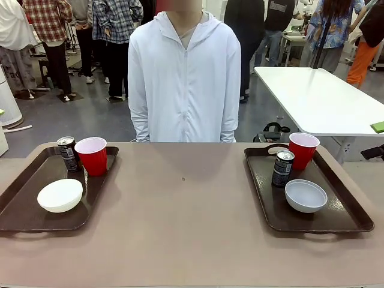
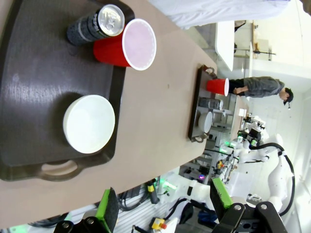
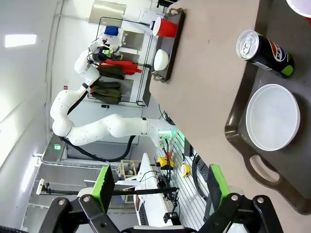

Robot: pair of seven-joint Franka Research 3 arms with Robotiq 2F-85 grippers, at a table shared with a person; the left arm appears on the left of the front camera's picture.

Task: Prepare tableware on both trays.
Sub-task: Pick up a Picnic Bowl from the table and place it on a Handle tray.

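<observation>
Round cream bowl (image 1: 60,195); glossy ribbed tray (image 1: 24,210)

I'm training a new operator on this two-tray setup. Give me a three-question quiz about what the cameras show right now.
1. True or false: each tray holds a cup, a can and a bowl.
2. On the left tray, what stands right beside the red cup? A) the drink can B) the cream-white bowl C) nothing
3. How do the left hand and right hand stand?

Key: 1 true; the right tray matches. 2 A. 3 both open, holding nothing, off the table.
</observation>
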